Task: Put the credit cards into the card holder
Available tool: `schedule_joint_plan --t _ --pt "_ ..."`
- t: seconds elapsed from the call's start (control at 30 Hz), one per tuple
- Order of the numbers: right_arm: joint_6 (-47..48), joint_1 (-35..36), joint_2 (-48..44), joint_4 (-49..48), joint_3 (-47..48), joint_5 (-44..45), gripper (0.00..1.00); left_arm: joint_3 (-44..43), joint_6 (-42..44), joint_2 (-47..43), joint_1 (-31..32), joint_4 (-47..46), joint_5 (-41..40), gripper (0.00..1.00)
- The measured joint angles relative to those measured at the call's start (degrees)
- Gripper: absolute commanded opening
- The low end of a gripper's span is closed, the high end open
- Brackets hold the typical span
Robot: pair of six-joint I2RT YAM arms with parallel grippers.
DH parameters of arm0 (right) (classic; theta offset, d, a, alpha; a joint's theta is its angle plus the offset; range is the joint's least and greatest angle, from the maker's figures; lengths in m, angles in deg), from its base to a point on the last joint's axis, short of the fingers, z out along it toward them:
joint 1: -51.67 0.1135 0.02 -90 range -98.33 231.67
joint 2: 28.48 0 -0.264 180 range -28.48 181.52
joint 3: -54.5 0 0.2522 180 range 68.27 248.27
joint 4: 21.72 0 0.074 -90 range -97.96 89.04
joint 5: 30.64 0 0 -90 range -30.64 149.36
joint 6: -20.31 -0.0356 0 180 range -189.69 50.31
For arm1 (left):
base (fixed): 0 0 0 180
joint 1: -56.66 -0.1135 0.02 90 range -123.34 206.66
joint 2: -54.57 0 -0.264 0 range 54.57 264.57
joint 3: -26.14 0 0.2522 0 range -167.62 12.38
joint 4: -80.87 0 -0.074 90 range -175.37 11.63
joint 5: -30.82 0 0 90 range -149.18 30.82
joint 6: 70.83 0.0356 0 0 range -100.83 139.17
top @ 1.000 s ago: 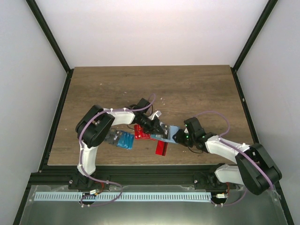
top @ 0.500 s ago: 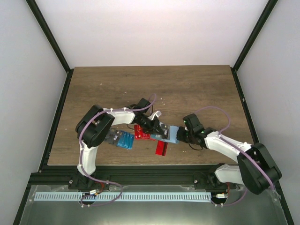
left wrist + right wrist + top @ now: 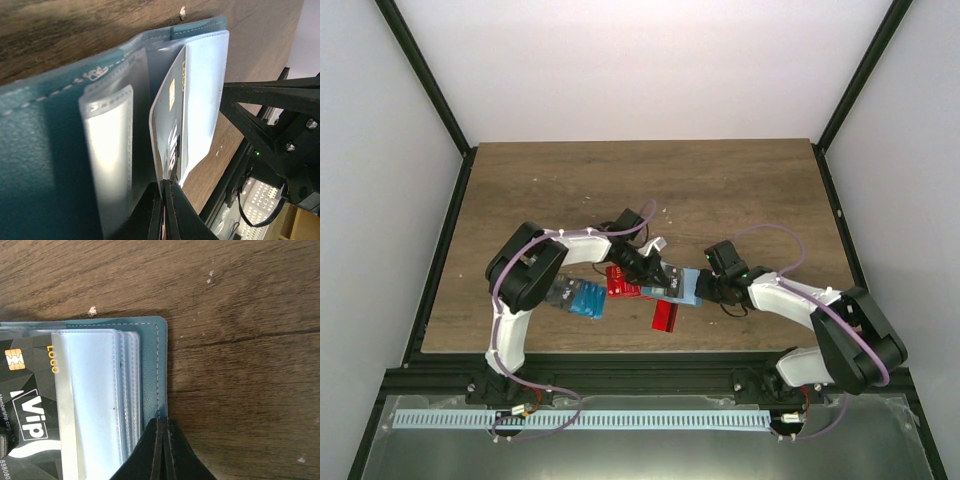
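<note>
1. The wood-grain counter fills the middle of the top view. The two arms are seen meeting at its lower centre.
2. The card holder is shown lying open on the counter at the lower centre of the top view, with one arm's tip at each side of it.
3. The left end effector is closed tightly on a dark card, seen almost edge-on at the bottom centre of the left wrist view. The card's far part is set among the clear sleeves of the holder.
4. The right end effector is clamped on the teal cover edge of the holder at the bottom centre of the right wrist view. The stitched corner of the cover is seen just above it.
5. In the right wrist view the dark card is found at the lower left. A gold chip and the word "Vip" are printed on it, and one side is overlapped by a clear sleeve.
6. In the top view, red cards are seen just left of the holder, and a single red card lies below it.
7. The blue cards lie further left, beside the left arm.
</note>
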State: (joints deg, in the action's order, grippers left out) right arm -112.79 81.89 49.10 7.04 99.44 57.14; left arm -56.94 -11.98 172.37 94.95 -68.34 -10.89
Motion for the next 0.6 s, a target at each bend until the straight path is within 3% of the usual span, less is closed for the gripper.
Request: schedule_joint_plan --t 0.6 --pt "0.8 0.0 0.7 -0.9 0.3 -0.1 0.01 -1.6 1.0 1.4 1.2 1.3 0.5 0.04"
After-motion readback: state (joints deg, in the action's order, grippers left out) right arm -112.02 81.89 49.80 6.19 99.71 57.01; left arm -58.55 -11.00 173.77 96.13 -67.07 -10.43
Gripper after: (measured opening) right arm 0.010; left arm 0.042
